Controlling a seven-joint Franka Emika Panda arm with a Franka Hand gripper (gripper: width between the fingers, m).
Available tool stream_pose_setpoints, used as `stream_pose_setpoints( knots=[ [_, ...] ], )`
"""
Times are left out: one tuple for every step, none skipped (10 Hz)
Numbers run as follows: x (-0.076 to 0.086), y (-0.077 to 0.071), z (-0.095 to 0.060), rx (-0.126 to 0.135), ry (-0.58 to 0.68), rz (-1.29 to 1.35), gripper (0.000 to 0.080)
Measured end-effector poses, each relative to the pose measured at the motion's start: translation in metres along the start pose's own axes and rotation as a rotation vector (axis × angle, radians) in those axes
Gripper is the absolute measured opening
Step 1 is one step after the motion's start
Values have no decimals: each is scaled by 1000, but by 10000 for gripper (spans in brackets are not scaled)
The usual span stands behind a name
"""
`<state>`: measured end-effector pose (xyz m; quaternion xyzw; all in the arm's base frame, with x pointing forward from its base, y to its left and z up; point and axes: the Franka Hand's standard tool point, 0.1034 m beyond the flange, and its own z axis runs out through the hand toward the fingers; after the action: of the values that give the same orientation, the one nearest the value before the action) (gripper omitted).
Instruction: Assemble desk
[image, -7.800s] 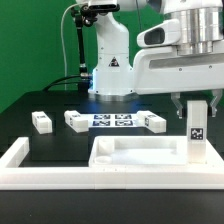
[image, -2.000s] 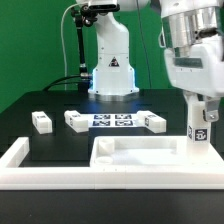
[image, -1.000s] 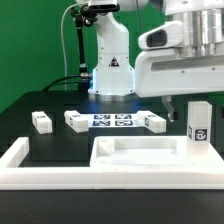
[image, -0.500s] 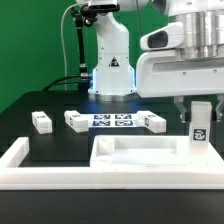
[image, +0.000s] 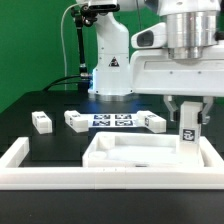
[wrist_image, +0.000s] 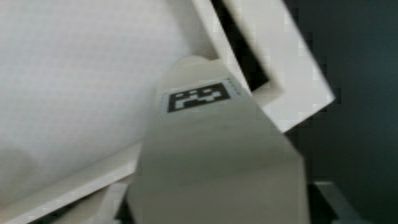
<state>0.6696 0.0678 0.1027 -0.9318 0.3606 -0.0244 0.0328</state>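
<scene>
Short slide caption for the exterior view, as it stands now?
Gripper clamps an upright leg at a corner of the tabletop; three legs lie behind.

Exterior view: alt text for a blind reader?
The robot's gripper straddles an upright white leg standing at a corner of the white tabletop, at the exterior view's right. Three more legs lie behind it on the black table.

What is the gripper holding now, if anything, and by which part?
The gripper holds an upright white leg by its upper end, one finger on each side. The leg's lower end sits in a corner of the tabletop.
</scene>
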Motion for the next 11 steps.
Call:
stream_pose_setpoints(
  knots=[
    [2,3,0,-6,4,38,306],
    [3,4,0,-10,7,61,308],
    [5,7,-1,-15,11,77,308],
    [5,6,0,-13,10,76,385],
    [4,6,1,-14,9,76,533],
    [4,6,1,-14,9,76,533],
    [5,5,-1,-11,10,76,624],
    [3,2,-15,6,15,67,624],
    [-6,1,-33,15,9,63,645],
    [-16,0,-44,4,-14,60,648],
    [-14,0,-41,7,-9,59,648]
  ],
)
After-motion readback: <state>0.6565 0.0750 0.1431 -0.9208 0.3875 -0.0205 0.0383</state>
